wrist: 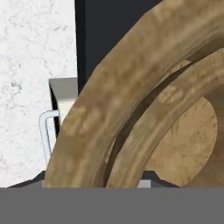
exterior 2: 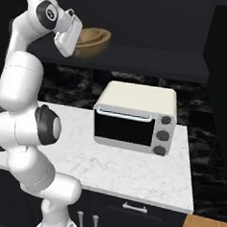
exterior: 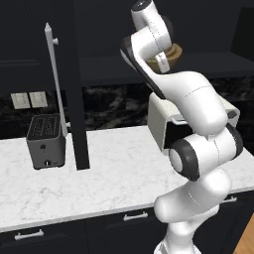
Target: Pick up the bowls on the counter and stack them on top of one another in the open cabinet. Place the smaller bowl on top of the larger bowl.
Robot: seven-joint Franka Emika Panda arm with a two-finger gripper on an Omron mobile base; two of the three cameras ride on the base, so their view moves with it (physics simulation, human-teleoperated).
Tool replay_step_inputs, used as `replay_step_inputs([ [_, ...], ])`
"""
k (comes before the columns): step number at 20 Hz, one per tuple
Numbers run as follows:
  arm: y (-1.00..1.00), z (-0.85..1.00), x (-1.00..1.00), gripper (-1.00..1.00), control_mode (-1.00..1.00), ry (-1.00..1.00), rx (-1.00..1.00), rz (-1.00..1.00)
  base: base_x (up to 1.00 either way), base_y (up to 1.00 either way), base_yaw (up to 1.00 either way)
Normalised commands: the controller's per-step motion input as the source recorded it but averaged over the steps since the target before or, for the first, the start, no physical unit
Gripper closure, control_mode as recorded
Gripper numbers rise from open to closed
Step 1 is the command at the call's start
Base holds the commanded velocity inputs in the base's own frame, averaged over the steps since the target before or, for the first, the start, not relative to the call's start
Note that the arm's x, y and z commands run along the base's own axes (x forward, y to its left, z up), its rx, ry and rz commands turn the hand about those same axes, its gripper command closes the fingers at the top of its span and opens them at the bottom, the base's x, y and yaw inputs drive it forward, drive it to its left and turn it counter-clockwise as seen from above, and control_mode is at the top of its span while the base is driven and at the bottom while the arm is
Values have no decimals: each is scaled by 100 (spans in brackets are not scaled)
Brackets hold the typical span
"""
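- You are looking at the smaller bowl [wrist: 175, 144] nesting inside the larger bowl [wrist: 109, 109], directly under the claw [exterior 2: 72, 38] on the cabinet shelf [exterior 2: 152, 60].
- You cannot tell the claw's opening.

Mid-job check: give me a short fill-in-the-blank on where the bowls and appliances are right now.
1. The two nested round brown wooden bowls sit on the black cabinet's dark ____.
2. The narrower wooden bowl lies ____ the wider wooden bowl.
3. The cream toaster oven stands on the white marble ____.
4. Beside the cabinet door stands a grey ____.

Missing: shelf; inside; counter; toaster
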Motion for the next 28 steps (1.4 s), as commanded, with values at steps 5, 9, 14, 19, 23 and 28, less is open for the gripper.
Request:
replay_step_inputs([
  [5,-13,0,59,-100,-100,0,-4,0,0,0,0],
  [9,0,0,-50,-100,-100,-6,0,0,0,0,0],
  [14,0,2,-100,-100,-100,-17,0,-1,0,0,0],
  [19,-2,-27,-100,-100,-100,-3,0,-3,0,0,0],
  [23,0,-94,-100,-100,-100,3,0,0,0,0,0],
  [28,-1,-100,-100,-100,-100,9,0,0,0,0,0],
])
